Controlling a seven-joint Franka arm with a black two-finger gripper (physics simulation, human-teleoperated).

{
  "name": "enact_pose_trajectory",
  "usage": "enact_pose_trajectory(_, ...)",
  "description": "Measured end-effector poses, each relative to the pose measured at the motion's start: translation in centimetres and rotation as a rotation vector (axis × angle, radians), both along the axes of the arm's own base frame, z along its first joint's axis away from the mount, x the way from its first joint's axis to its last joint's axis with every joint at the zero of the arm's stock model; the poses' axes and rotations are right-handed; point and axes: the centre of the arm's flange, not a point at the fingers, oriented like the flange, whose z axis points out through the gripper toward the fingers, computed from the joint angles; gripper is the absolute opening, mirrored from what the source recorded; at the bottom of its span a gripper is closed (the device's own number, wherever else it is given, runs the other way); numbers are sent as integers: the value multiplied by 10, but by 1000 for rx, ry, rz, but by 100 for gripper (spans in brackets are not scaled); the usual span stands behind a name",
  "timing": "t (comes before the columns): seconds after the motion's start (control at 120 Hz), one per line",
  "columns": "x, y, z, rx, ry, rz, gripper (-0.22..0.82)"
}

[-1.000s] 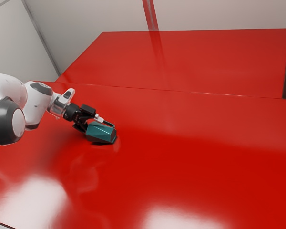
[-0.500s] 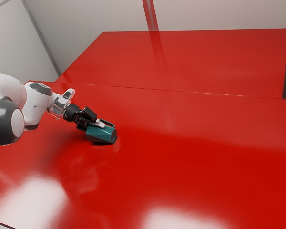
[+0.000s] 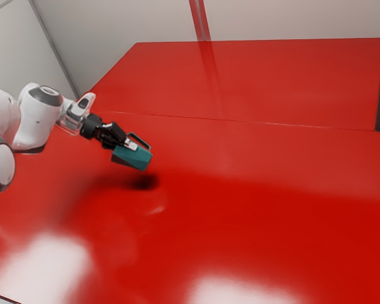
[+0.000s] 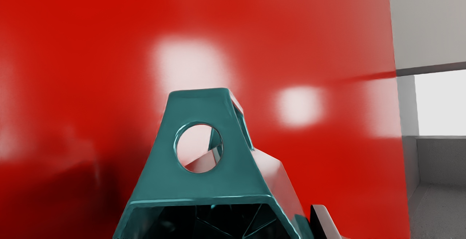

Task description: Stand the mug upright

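Upward off the red table [image 3: 253, 209], we had lifted the teal mug [image 3: 132, 158], clasped in our gripper [image 3: 135, 146]; it hung tilted above its shadow. How wide the fingers [image 4: 327, 221] stood, we couldn't tell.

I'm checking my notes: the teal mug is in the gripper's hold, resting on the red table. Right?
Not resting: the exterior view shows the teal mug in the gripper's hold, raised above the red table.
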Motion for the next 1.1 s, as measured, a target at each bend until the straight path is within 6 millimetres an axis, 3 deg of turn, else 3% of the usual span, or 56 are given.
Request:
enact_pose_trajectory(0.083, -6, -37, 41, 98, -49, -96, -16)
enact_pose_trajectory(0.15, -17, -73, 62, 206, -80, -187, -16)
enact_pose_trajectory(0.242, -20, -109, 68, 390, -105, -307, -16)
enact_pose_trajectory(0.333, -19, -131, 62, 565, -112, -399, -16)
enact_pose_trajectory(0.525, -17, -131, 34, 767, -105, -454, -16)
enact_pose_trajectory(0.767, -7, -137, 9, 841, -108, -456, -16)
enact_pose_trajectory(1.1, -46, -135, -13, 863, -105, -406, -17)
